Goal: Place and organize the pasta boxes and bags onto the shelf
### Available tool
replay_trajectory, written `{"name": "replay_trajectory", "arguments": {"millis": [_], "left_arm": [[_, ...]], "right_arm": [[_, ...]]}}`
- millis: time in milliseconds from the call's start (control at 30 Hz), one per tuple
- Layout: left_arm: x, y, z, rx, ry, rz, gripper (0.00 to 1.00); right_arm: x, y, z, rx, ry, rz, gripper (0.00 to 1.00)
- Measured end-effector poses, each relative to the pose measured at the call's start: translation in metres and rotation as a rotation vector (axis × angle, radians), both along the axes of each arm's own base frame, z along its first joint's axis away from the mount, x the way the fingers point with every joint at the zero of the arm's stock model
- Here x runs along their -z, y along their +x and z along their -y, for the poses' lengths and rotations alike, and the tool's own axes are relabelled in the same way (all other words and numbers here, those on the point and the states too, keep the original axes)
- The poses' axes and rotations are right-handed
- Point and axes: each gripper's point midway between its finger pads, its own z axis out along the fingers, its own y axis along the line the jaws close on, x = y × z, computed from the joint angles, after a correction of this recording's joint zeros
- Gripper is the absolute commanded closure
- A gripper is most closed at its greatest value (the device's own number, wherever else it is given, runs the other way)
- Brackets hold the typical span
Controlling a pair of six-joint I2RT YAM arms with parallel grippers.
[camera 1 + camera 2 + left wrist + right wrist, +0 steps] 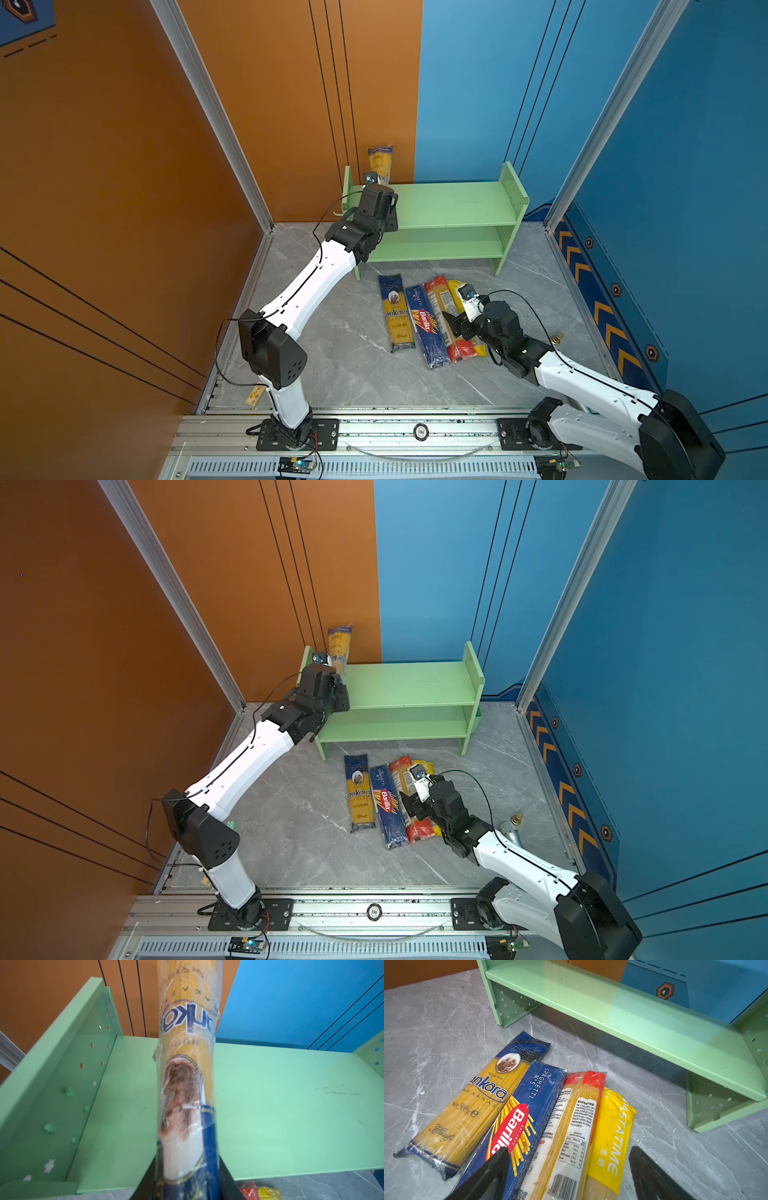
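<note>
Now my left fingers [228,1186] clamp an Ankara packet [187,1043] upright over the shelf [270,1095], while my right fingers [494,1167] hang apart above four packets [571,1115] on the tabletop [436,1032].

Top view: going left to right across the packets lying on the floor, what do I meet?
Ankara packet → Barilla packet → red-ended packet → yellow-ended packet
</note>
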Motion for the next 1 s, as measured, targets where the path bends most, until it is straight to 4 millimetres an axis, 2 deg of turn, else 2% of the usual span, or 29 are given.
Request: {"name": "replay_trajectory", "arguments": {"millis": [300,800,1000], "left_arm": [[0.023,0.012,0.002,-0.008,0.023,-0.04,1.0],[0.011,0.016,0.002,-0.012,0.013,-0.022,1.0],[0.013,0.018,0.001,-0.012,0.014,-0.029,1.0]], "right_arm": [[0.0,-0.001,0.001,-0.002,0.004,0.004,0.13],[-0.005,-0.001,0.002,0.004,0.012,0.015,0.12],[-0.005,-0.001,0.003,0.004,0.012,0.015,0.12]]}}
